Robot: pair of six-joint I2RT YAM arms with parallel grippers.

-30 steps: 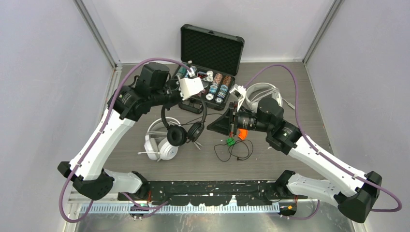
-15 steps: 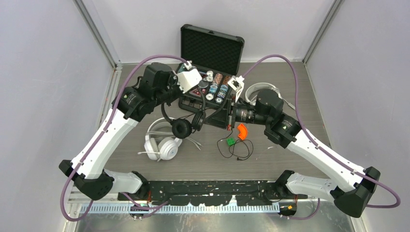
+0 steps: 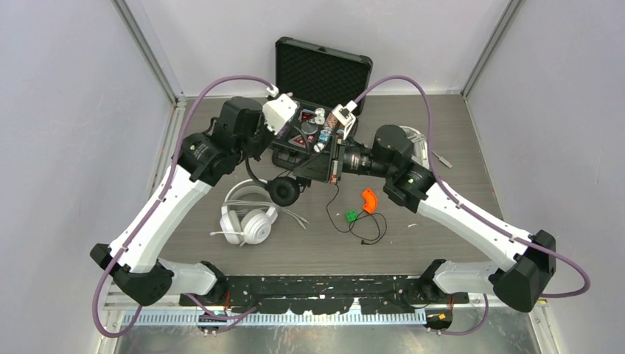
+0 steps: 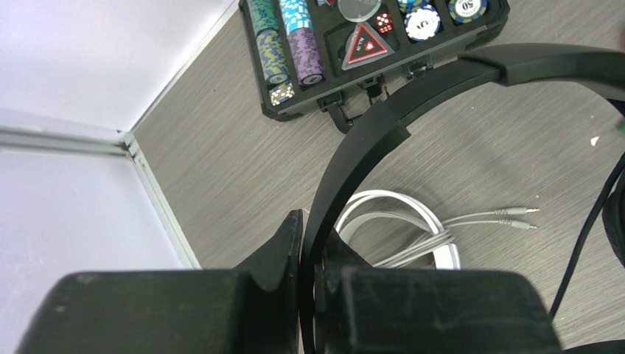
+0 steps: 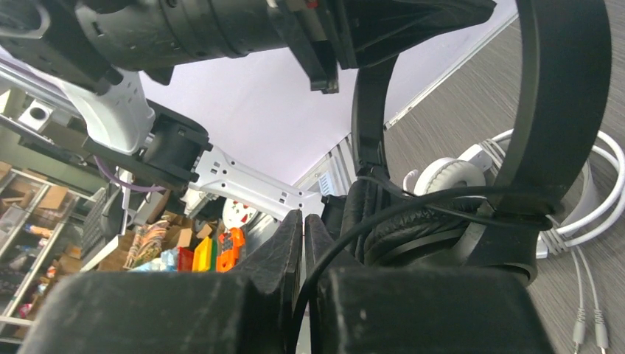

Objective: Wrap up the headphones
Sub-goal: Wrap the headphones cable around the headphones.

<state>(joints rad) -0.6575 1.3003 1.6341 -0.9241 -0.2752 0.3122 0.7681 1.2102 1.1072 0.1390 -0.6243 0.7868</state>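
The black headphones [image 3: 282, 190] hang in the air in front of the case. My left gripper [image 3: 255, 153] is shut on their headband [image 4: 413, 96], which passes between its fingers [image 4: 284, 254]. My right gripper [image 3: 308, 171] is close beside the ear cups and shut on the thin black cable [image 5: 383, 214]. The rest of that cable [image 3: 362, 227] trails down onto the table. One white pair [image 3: 247, 217] with its grey cable lies on the table under the black pair, and it also shows in the left wrist view [image 4: 413, 210]. A second white pair [image 3: 421, 144] is mostly hidden behind my right arm.
An open black case [image 3: 318, 74] of poker chips [image 4: 295, 44] stands at the back centre, just behind both grippers. A small green piece [image 3: 351, 216] and an orange piece [image 3: 367, 200] lie on the table near the loose cable.
My right gripper has moved left and back with the cable, right up to the black headphones. My left gripper has carried the headphones back towards the case.
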